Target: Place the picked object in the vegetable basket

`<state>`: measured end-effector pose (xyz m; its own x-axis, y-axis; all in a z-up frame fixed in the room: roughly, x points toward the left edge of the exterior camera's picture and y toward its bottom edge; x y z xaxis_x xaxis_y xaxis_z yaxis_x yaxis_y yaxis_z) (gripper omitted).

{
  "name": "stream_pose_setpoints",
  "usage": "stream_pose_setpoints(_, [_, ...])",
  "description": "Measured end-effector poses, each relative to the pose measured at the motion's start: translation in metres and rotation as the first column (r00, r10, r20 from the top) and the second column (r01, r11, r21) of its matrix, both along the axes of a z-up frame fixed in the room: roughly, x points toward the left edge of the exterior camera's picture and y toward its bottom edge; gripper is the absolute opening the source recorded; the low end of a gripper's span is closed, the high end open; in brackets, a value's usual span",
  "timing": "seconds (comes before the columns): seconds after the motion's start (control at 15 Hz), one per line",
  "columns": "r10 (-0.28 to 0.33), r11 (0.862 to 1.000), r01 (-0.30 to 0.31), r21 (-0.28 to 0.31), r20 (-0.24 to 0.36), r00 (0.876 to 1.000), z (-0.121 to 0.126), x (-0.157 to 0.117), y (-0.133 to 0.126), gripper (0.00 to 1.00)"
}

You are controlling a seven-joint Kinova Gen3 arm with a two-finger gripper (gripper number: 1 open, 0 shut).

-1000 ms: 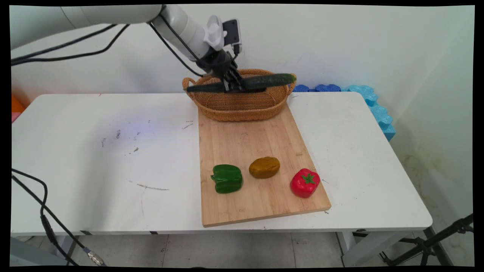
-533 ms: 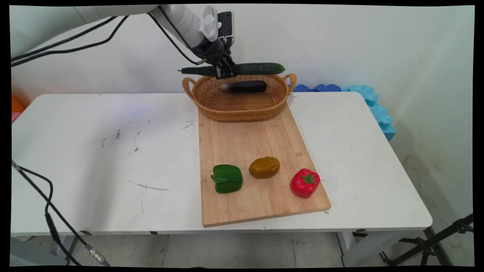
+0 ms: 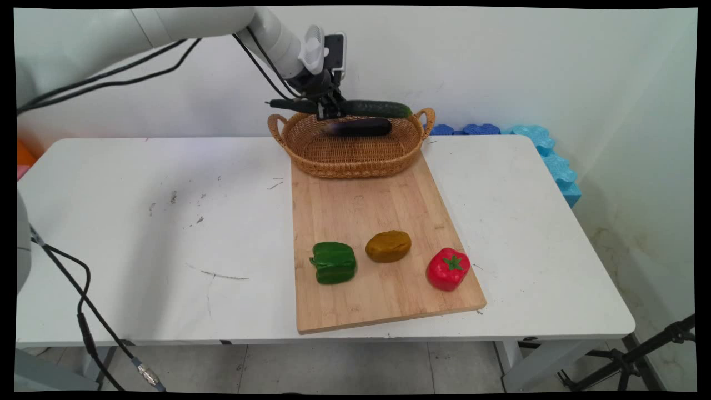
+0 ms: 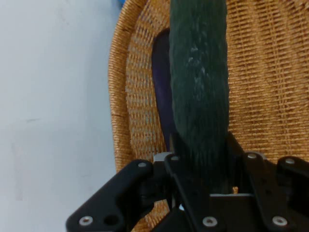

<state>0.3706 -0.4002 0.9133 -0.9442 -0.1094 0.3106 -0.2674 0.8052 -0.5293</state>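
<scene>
My gripper (image 3: 329,109) is shut on a long dark green cucumber (image 3: 366,108) and holds it level above the back rim of a woven basket (image 3: 355,158). A dark purple eggplant (image 3: 358,128) lies inside the basket just beneath the cucumber. In the hand view the cucumber (image 4: 199,82) runs up from between my fingers (image 4: 200,166), with the eggplant (image 4: 162,96) partly hidden behind it and the basket (image 4: 270,87) below.
A wooden cutting board (image 3: 366,222) lies in front of the basket. On its near end sit a green bell pepper (image 3: 333,262), a brown potato (image 3: 388,246) and a red tomato (image 3: 447,269). Blue foam blocks (image 3: 544,150) line the table's back right edge.
The gripper came slightly lower with the cucumber and toward the back rim, uncovering the eggplant.
</scene>
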Motion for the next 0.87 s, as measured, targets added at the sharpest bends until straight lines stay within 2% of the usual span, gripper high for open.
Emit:
stream_pose_setpoints(0.47, [-0.048,0.999,0.047,0.006,0.045,0.998,-0.036,-0.003,-0.018,0.00])
stream_pose_setpoints(0.53, [-0.053,0.999,0.052,0.006,0.050,0.997,-0.039,-0.003,-0.020,1.00])
stream_pose_setpoints(0.87, [-0.072,0.997,0.071,0.008,0.066,0.995,-0.051,-0.005,-0.024,1.00])
